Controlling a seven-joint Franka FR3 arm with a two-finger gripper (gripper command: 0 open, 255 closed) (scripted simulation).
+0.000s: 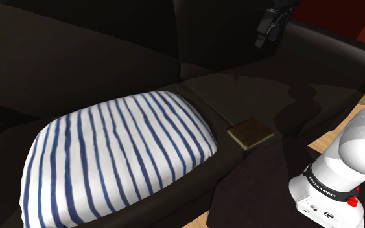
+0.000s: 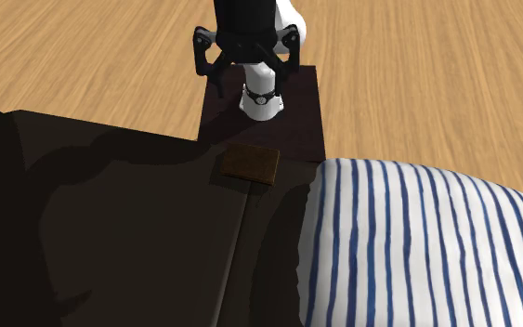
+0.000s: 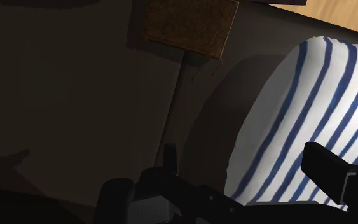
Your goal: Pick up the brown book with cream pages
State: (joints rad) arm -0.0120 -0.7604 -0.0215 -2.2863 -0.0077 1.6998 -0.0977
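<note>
Shoulder view: I see a dark sofa [image 1: 96, 58] with a white pillow with blue stripes [image 1: 116, 162] lying on the seat. A book [image 1: 251, 134] lies flat on the seat's front edge, just beside the pillow's corner, with bare seat on its other side. It is brown, and a thin pale line runs along its near edges. My gripper [image 1: 268, 29] hangs high above the seat near the backrest, well apart from the book. The white arm [image 1: 343, 175] rises at the lower right.

Second exterior view: this camera looks over the seat toward the arm. The book sits at the seat's rim, between the sofa and the dark stand [image 2: 296, 121]. A wooden floor [image 2: 83, 56] spreads wide behind.

Wrist view: my two black fingers [image 3: 327, 167] stand wide apart and hold nothing. The book's cover looks rough and speckled. It rests where the seam between two cushions ends, and the pillow is well below the gripper.
</note>
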